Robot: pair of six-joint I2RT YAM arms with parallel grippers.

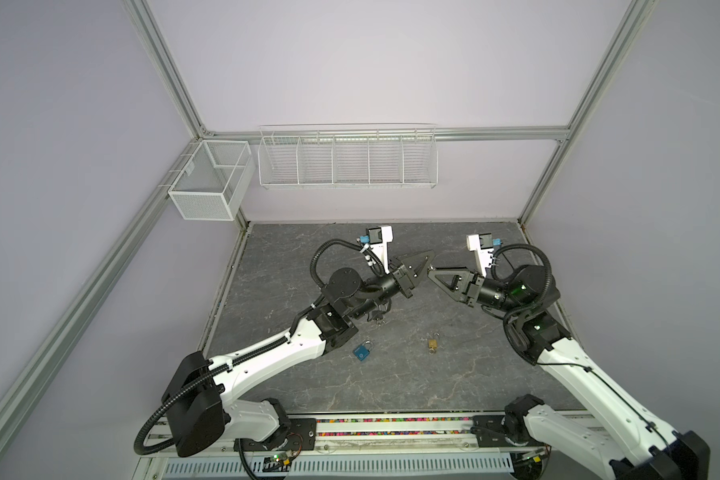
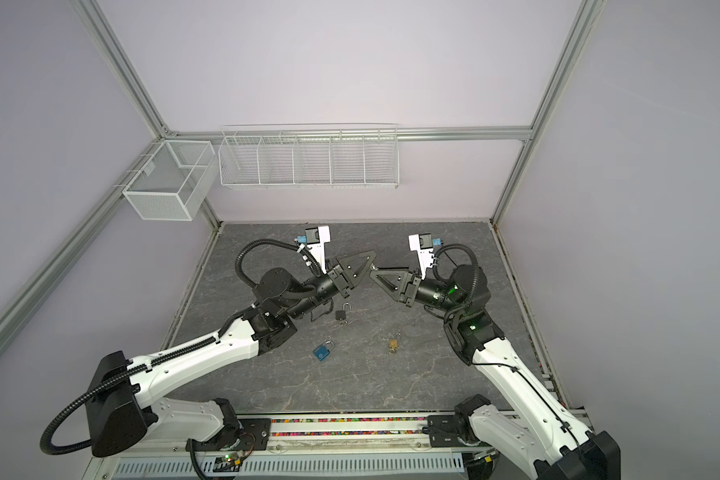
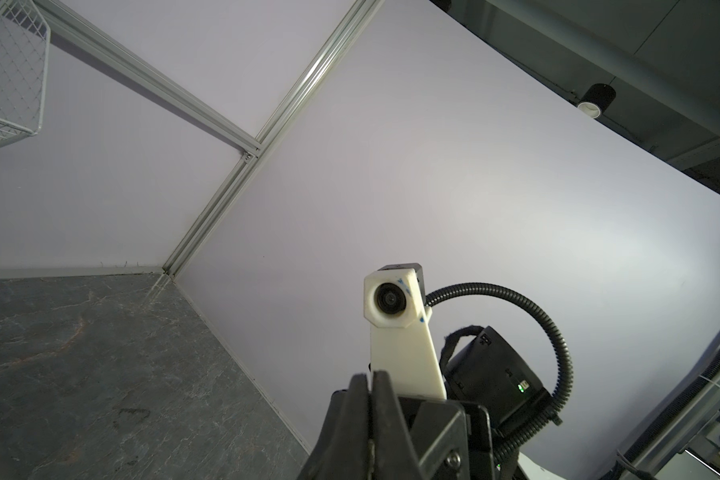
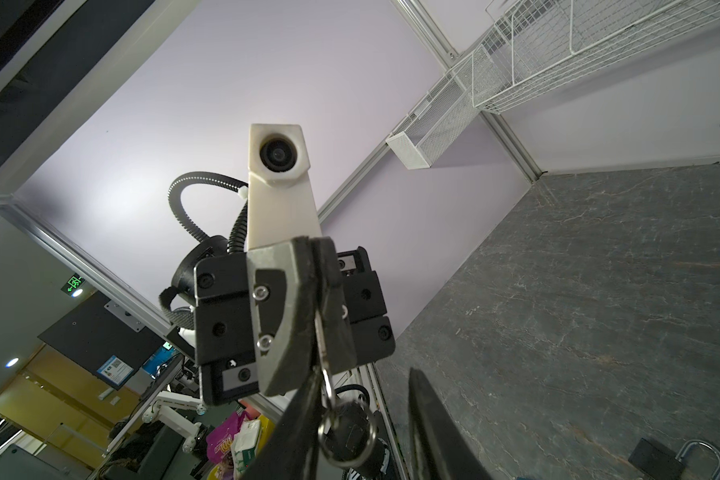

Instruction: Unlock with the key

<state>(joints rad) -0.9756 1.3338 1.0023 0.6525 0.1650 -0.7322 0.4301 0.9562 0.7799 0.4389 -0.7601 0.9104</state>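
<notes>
My left gripper [image 1: 429, 255] is raised above the middle of the table and shut on a small silver key [image 4: 320, 332]. A key ring [image 4: 348, 432] hangs from the key. My right gripper [image 4: 366, 374] faces the left one tip to tip. Its jaws stand apart on either side of the key ring, touching nothing that I can see. Three padlocks lie on the grey table below. They are a blue padlock [image 1: 362, 351], a brass padlock [image 1: 433, 345] and a black padlock [image 2: 342, 313], which in a top view is partly hidden under the left arm.
A white wire shelf basket [image 1: 348, 162] and a white mesh basket [image 1: 208, 183] hang on the walls at the back and back left. Aluminium frame posts stand at the table's corners. The arms' base rail [image 1: 391, 432] runs along the front edge.
</notes>
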